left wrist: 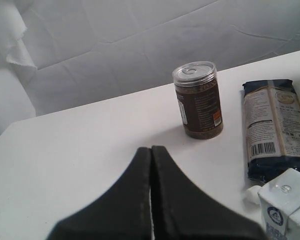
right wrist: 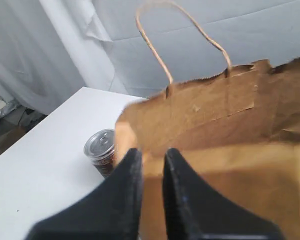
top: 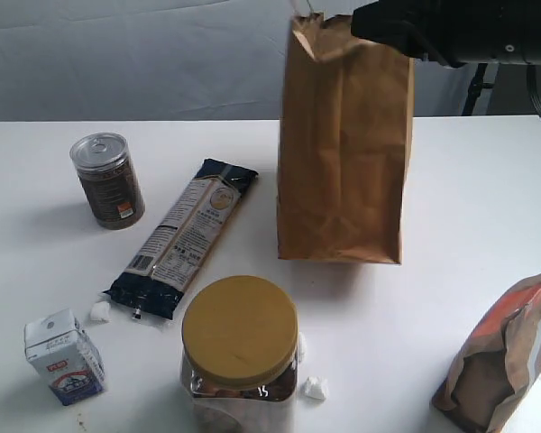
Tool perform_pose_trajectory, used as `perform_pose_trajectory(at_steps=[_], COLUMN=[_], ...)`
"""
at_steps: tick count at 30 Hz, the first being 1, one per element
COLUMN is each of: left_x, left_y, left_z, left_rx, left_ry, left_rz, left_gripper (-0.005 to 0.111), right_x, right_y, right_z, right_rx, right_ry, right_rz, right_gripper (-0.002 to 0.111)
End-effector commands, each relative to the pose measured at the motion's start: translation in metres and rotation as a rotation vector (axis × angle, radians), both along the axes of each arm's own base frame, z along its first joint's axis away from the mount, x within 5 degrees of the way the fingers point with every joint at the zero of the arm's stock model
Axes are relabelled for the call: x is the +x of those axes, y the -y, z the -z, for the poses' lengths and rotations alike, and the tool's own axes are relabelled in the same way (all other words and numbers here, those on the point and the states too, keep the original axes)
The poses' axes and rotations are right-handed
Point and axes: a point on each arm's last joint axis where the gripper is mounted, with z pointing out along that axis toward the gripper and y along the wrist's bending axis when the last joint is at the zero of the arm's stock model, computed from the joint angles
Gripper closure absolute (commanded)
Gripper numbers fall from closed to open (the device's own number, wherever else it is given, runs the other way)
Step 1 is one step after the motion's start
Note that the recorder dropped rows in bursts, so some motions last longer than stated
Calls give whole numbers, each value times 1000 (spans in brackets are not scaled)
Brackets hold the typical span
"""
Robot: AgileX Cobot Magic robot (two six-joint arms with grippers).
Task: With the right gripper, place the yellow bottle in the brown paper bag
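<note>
The brown paper bag (top: 343, 144) stands upright on the white table, right of centre. My right gripper (top: 365, 23), black and bulky, hovers at the bag's top rim. In the right wrist view the gripper (right wrist: 152, 152) hangs over the mouth of the bag (right wrist: 215, 115), with its jaws a little apart and only brown paper showing in the gap. The yellow bottle is not in view anywhere. My left gripper (left wrist: 151, 148) is shut and empty above the table, and it does not show in the exterior view.
A brown can (top: 108, 180) with a clear lid and a dark noodle packet (top: 185, 234) lie left of the bag. A large jar with a yellow lid (top: 240, 347), a small carton (top: 63, 356) and a printed pouch (top: 509, 361) sit along the front.
</note>
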Motion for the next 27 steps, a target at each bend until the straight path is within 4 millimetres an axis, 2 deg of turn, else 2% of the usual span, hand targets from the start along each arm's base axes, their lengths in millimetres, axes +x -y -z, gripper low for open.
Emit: perform_pose_trajectory(at_steps=[1, 7, 12, 18, 27], left_x=[0, 0, 0, 0, 0], left_y=[0, 0, 0, 0, 0], left_z=[1, 1, 1, 1, 1], left_rx=[-8, -8, -8, -8, -8], left_ry=[0, 0, 0, 0, 0], left_rz=[3, 3, 3, 3, 3], left_gripper=[107, 107, 107, 107, 107], right_x=[-21, -61, -92, -112, -125], right_y=[8, 33, 58, 88, 107], right_z=[-23, -44, -34, -3, 51], right_rx=[-30, -57, -110, -131, -240], right_ry=[106, 240, 298, 300, 250], right_rz=[-54, -25, 56, 267, 364], right_gripper=[108, 108, 108, 108, 108])
